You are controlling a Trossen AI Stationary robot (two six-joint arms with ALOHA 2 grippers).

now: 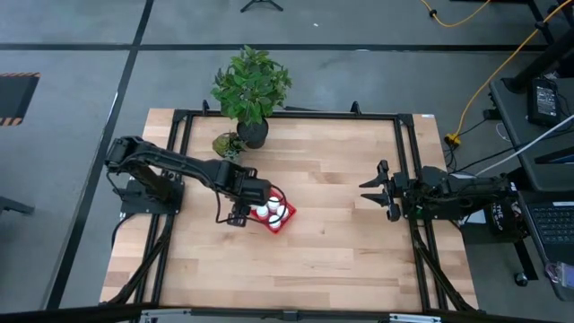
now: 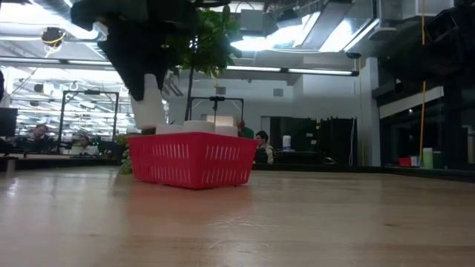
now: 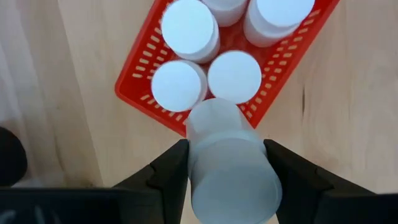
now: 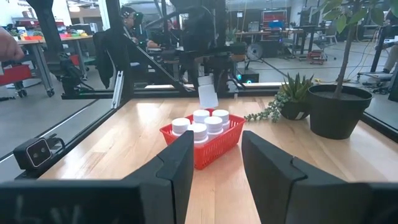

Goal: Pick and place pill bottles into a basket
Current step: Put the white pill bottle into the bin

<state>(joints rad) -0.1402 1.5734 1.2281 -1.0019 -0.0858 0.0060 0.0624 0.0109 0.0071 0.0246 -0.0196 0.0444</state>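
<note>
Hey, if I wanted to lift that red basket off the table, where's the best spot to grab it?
Probably from above, pinching the rim of the basket at the short wall opposite the left end effector: its lattice walls are thin, and bottles fill the inside.

No legible text, label, brand, number or sign was found in any view.

The pill bottles (image 3: 185,28) standing inside the basket (image 3: 135,93) showed only plain white caps and sides (the bottle held in the left gripper was equally bare), and the basket's red lattice walls carried no marking either.
</note>
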